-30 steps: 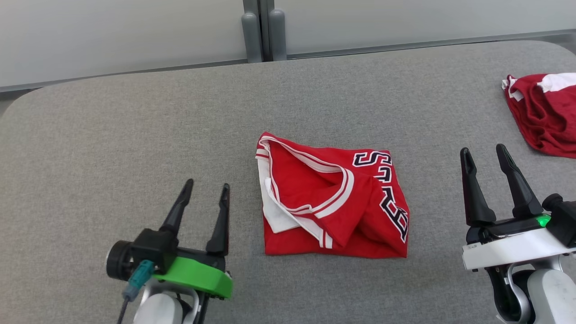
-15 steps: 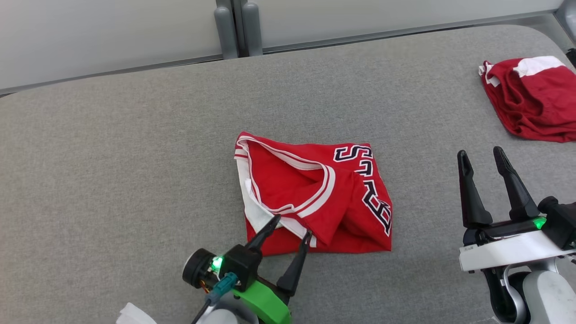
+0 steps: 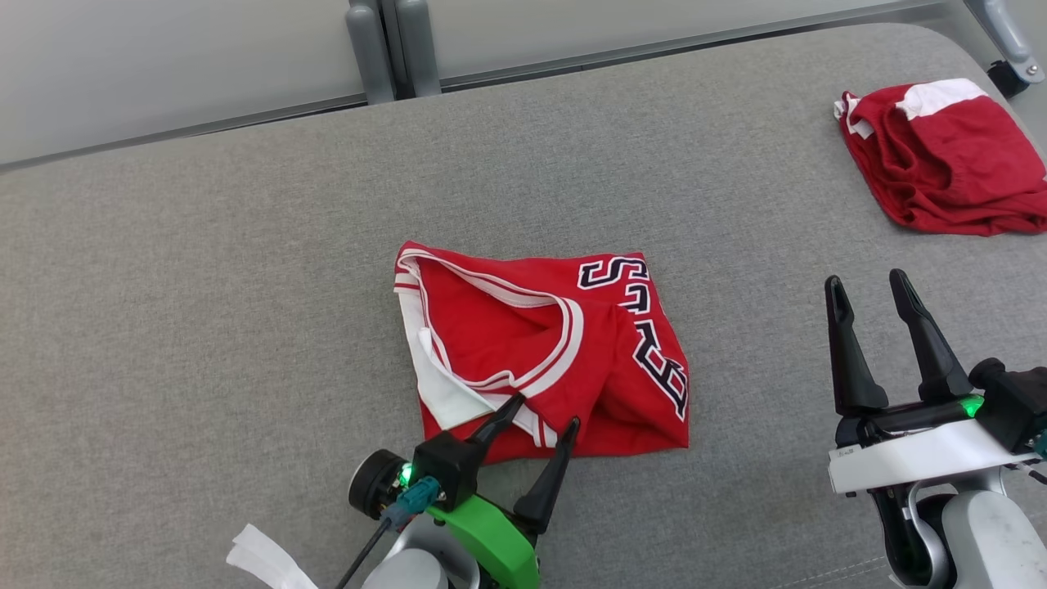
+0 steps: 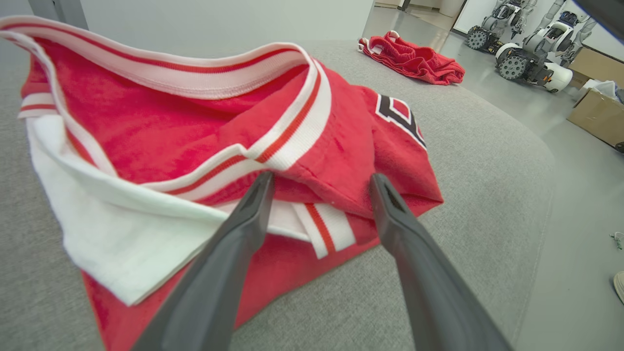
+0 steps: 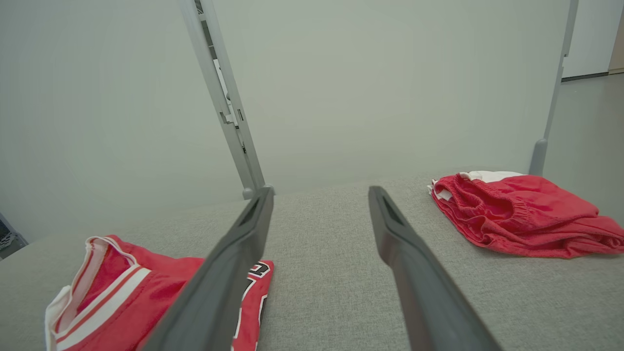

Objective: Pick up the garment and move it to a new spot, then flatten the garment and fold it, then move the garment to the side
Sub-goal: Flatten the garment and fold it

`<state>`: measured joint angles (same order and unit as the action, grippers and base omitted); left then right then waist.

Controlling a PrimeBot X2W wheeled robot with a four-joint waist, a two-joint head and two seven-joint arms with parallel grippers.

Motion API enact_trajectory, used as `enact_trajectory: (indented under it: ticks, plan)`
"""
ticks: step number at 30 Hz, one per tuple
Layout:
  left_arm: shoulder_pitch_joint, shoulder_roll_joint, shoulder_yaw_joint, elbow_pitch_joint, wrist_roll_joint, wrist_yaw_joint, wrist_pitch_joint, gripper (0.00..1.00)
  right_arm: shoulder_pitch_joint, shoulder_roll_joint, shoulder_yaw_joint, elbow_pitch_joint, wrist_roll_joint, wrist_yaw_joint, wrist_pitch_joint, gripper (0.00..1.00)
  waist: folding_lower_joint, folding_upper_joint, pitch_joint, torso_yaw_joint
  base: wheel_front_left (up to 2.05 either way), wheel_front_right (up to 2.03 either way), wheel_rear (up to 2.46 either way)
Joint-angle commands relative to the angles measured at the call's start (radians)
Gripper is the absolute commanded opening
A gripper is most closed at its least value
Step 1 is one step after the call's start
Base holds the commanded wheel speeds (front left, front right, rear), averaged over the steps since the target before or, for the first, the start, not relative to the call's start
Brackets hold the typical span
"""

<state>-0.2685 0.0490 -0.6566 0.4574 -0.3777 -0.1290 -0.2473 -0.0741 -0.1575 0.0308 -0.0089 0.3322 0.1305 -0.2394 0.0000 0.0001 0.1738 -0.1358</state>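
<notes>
Folded bright-red jersey garment [image 3: 507,335], white-and-red striped trim, black-and-white lettering along its 3 o'clock edge, lies flat near the centre of the head view. White lining shows along its 9 o'clock edge.

Surface: grey woven-fabric tabletop [image 3: 204,270] with rounded corners. Beyond its far edge, at 12 o'clock, pale matte wall panels [image 3: 164,57] and two grey upright posts [image 3: 391,45]. At 2 o'clock on the tabletop, a crumpled dark-red cloth with a white patch [image 3: 941,155], well apart from the garment. In the left wrist view, a glossy grey floor [image 4: 575,195] runs past the tabletop's edge; parked wheeled robots [image 4: 531,48] and a brown cardboard box [image 4: 597,114] stand at 2 o'clock.

Left end effector [image 3: 547,410], green-bodied, at 6 o'clock in the head view: fingers apart, nothing clamped between them. Both tips lie over the garment's near edge. In its wrist view, one tip sits at the striped trim, the other against a red fold; contact cannot be told.

Right end effector [image 3: 865,278], white-bodied, at 4 o'clock: fingers apart, holding nothing, over bare tabletop.

Garment lies at 12 o'clock from the left end effector, its near hem between and just beyond the fingertips. From the right end effector it lies at 9 o'clock, well apart.
</notes>
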Motion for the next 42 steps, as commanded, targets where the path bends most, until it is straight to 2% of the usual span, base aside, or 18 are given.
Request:
enact_trajectory:
  ticks: [1, 2, 3, 12, 26, 31, 39, 40, 41, 42]
  plan:
    - [-0.021, 0.006, -0.002, 0.009, -0.025, -0.002, -0.002, 0.42, -0.010, -0.004, -0.001, 0.004, 0.004, 0.000, -0.006, 1.00, 0.0000, -0.0001, 0.000, -0.004, 0.00, 0.00, 0.00]
    - [-0.027, 0.006, -0.004, 0.015, -0.031, -0.002, -0.003, 0.13, -0.010, -0.003, -0.002, 0.006, 0.003, 0.000, -0.007, 1.00, 0.0000, -0.0001, 0.000, -0.005, 0.00, 0.00, 0.00]
    - [-0.035, 0.006, -0.007, 0.022, -0.033, -0.002, -0.004, 0.00, -0.010, -0.003, -0.003, 0.008, 0.002, 0.000, -0.008, 1.00, 0.0000, -0.0001, 0.000, -0.005, 0.00, 0.00, 0.00]
    - [-0.033, 0.013, 0.034, 0.000, -0.064, 0.016, -0.016, 0.00, 0.011, 0.006, -0.022, 0.019, -0.006, 0.000, -0.012, 1.00, 0.0000, -0.0001, -0.015, 0.031, 0.00, 0.00, 0.00]
    - [0.130, 0.112, 0.078, -0.196, -0.097, 0.081, 0.027, 0.00, 0.023, -0.001, -0.047, 0.040, 0.001, 0.000, -0.017, 1.00, 0.0000, -0.0001, -0.008, 0.111, 0.00, 0.00, 0.00]
    - [0.168, 0.124, 0.075, -0.198, -0.113, 0.087, 0.050, 0.00, 0.016, -0.006, -0.047, 0.052, 0.003, 0.000, -0.016, 1.00, 0.0000, -0.0001, -0.002, 0.116, 0.00, 0.00, 0.00]
    - [0.192, 0.111, 0.084, -0.136, -0.117, 0.100, 0.014, 0.00, 0.013, -0.012, -0.051, 0.072, 0.002, 0.000, -0.016, 1.00, 0.0000, -0.0001, -0.008, 0.117, 0.00, 0.00, 0.00]
    - [0.191, 0.109, 0.084, -0.129, -0.114, 0.101, 0.010, 0.71, 0.014, -0.012, -0.052, 0.074, 0.002, 0.000, -0.016, 1.00, 0.0000, -0.0001, -0.010, 0.118, 0.00, 0.00, 0.00]
    - [0.188, 0.107, 0.085, -0.127, -0.112, 0.099, 0.005, 1.00, 0.014, -0.012, -0.053, 0.076, 0.002, 0.000, -0.016, 1.00, 0.0000, -0.0001, -0.012, 0.118, 0.00, 0.00, 0.00]
    - [0.181, 0.103, 0.088, -0.132, -0.106, 0.095, -0.001, 1.00, 0.015, -0.011, -0.055, 0.078, 0.002, 0.000, -0.017, 1.00, 0.0000, -0.0001, -0.014, 0.120, 0.00, 0.00, 0.00]
